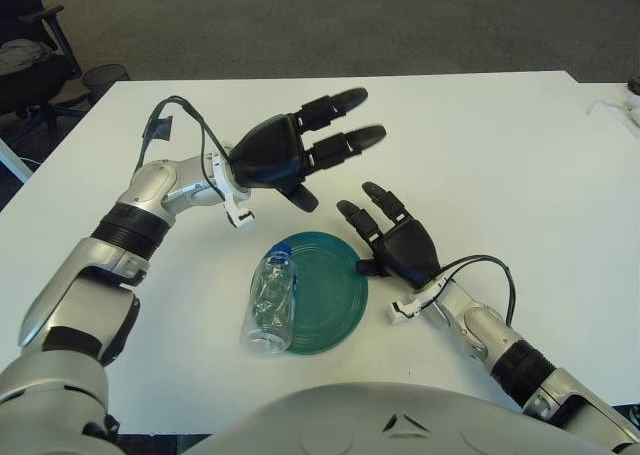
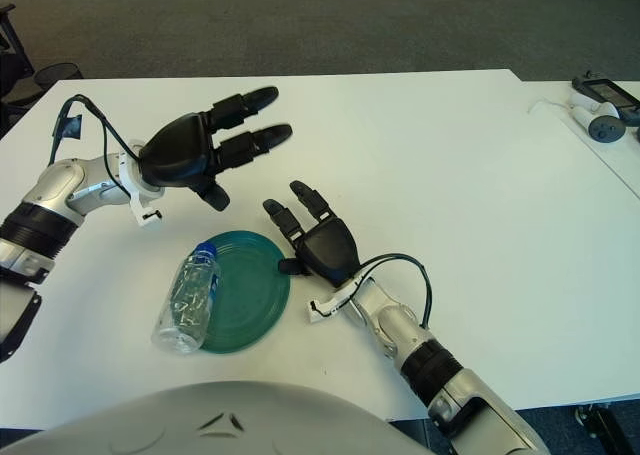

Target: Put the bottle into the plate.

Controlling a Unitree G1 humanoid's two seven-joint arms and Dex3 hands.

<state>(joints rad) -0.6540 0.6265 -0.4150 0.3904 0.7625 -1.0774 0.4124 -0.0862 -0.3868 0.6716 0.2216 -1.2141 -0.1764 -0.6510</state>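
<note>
The bottle (image 1: 271, 302) lies on its side across the left edge of the green plate (image 1: 330, 293), cap end toward the far side and over the dish, its base hanging out over the white counter (image 1: 480, 155); so it is only partly in, propped on the rim rather than settled in the hollow. The left hand (image 1: 290, 150) hovers above the counter beyond the plate, well clear of the bottle, its fingers (image 1: 335, 102) spread and holding nothing, which suggests the bottle has been let go. The right hand (image 1: 395, 237) shows just beside the plate's right rim, fingers (image 1: 380, 197) loosely open and empty, perhaps placed there to keep the dish from sliding, though I cannot tell whether it touches. To my eye the job is close to finished; a nudge rightward might seat the bottle fully.
</note>
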